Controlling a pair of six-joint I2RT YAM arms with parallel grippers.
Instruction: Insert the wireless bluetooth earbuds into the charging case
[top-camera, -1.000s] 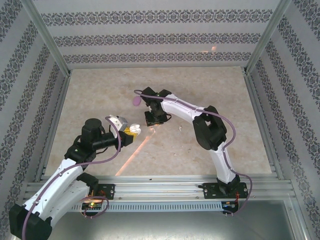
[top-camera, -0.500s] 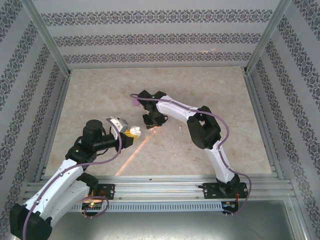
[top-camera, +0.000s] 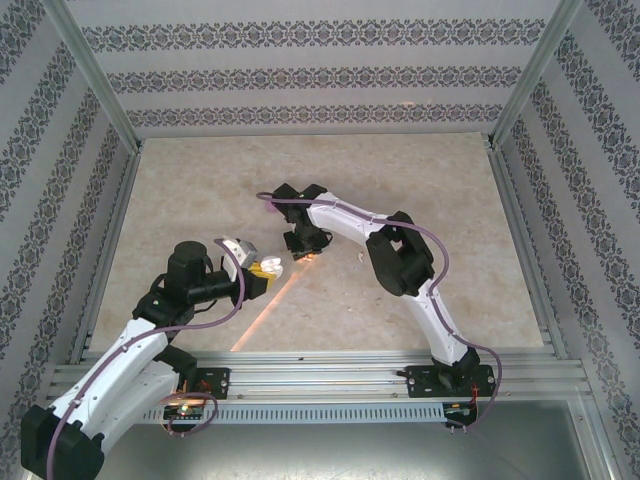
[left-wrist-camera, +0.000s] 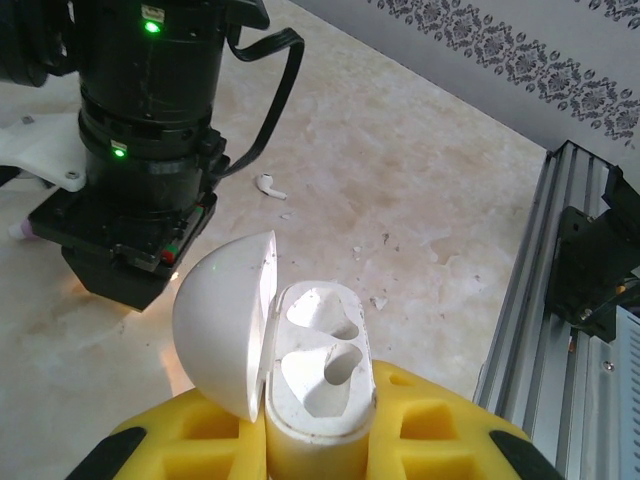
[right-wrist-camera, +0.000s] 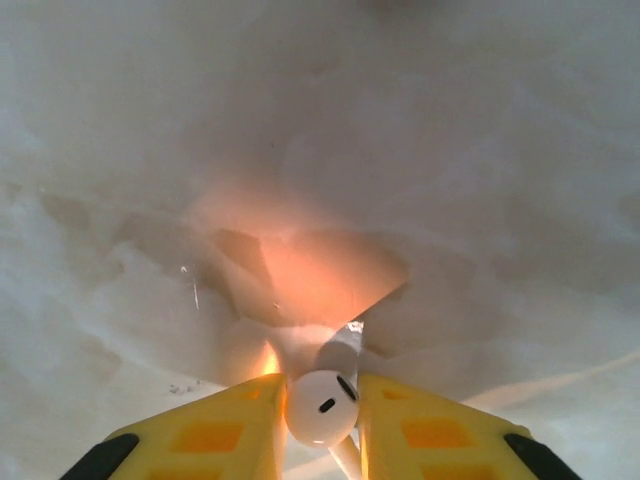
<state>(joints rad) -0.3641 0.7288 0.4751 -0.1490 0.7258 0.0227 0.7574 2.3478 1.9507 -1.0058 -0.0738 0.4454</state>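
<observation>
Left wrist view: left gripper (left-wrist-camera: 320, 445) fingers clamp the charging case (left-wrist-camera: 318, 375), lid open, near-left of centre. Right gripper (right-wrist-camera: 322, 425) pinches one earbud (right-wrist-camera: 321, 404) just above the table (top-camera: 440, 190). Second earbud (left-wrist-camera: 267, 185) lies on the table to its right.

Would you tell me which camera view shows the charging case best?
The left wrist view: the charging case sits close up, lid open, both wells visible. The top external view shows it as a small whitish blob.
</observation>
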